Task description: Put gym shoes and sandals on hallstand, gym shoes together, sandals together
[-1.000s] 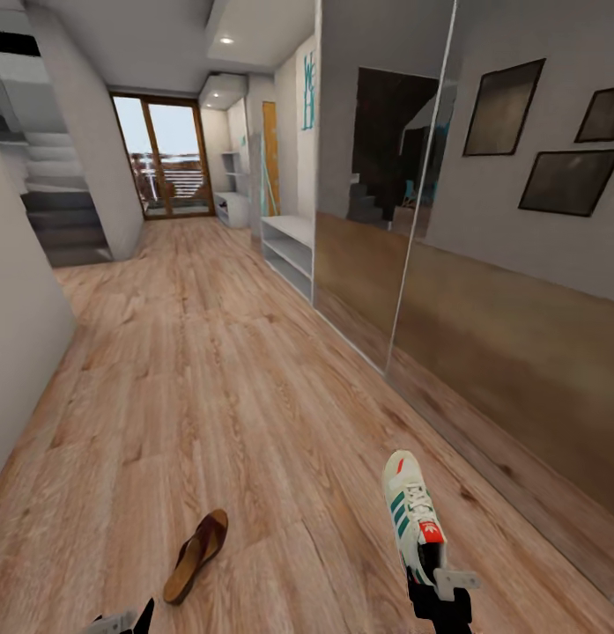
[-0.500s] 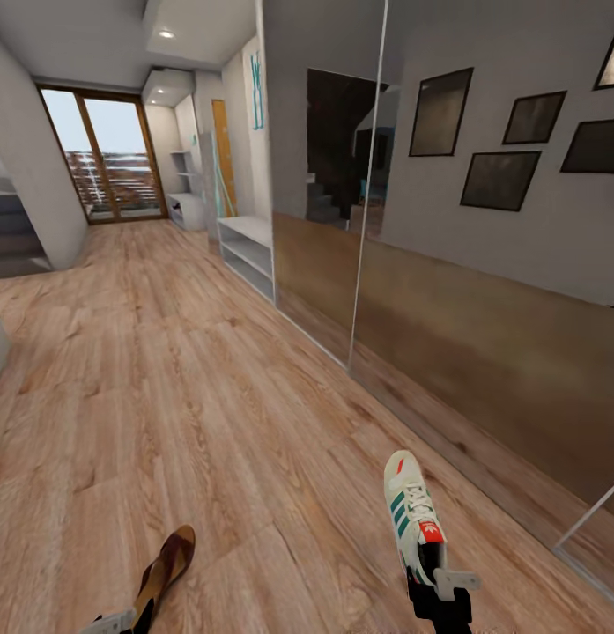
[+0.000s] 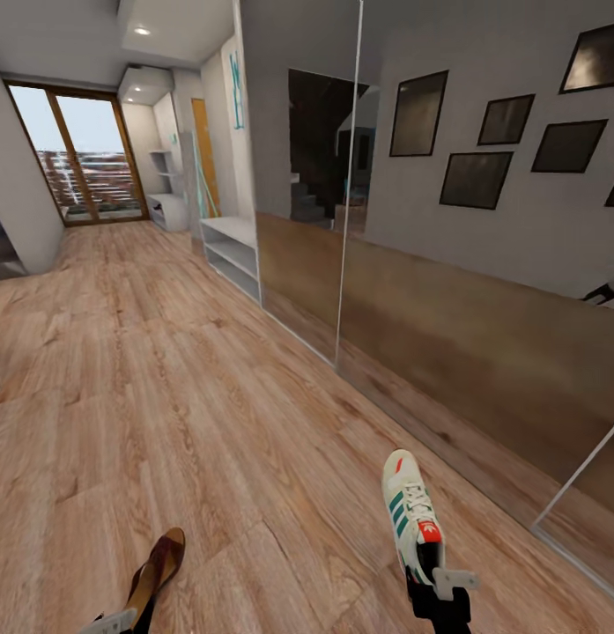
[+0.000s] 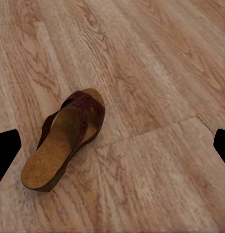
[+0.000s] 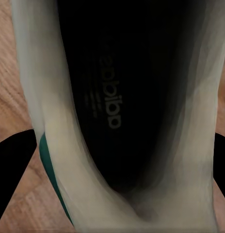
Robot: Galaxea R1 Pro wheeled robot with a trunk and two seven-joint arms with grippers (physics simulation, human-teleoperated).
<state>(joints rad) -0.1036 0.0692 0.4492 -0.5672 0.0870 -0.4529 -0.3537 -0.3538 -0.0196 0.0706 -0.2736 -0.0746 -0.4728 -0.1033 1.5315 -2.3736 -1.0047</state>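
Note:
A cream gym shoe (image 3: 409,508) with green stripes and a red tongue hangs over the corridor floor (image 3: 210,414), toe pointing away. My right gripper (image 3: 436,577) is shut on its heel, and the right wrist view looks into the shoe's dark inside (image 5: 112,97). A brown sandal (image 3: 154,571) lies on the planks at the lower left. My left gripper (image 3: 114,622) hovers just beside it, open, its black fingertips (image 4: 6,150) spread wide with the sandal (image 4: 69,141) on the floor between and beyond them. The hallstand (image 3: 169,210), with wall shelves above it, stands far down the corridor.
A plain white two-tier bench (image 3: 229,254) stands against the right wall partway down. Mirrored wardrobe doors (image 3: 412,291) line the right side. A glass balcony door (image 3: 76,158) closes the far end. Wide open floor runs ahead.
The head view has swung to the right, so the corridor and the sandal sit further left in the picture. The gym shoe stays in my right gripper, unchanged.

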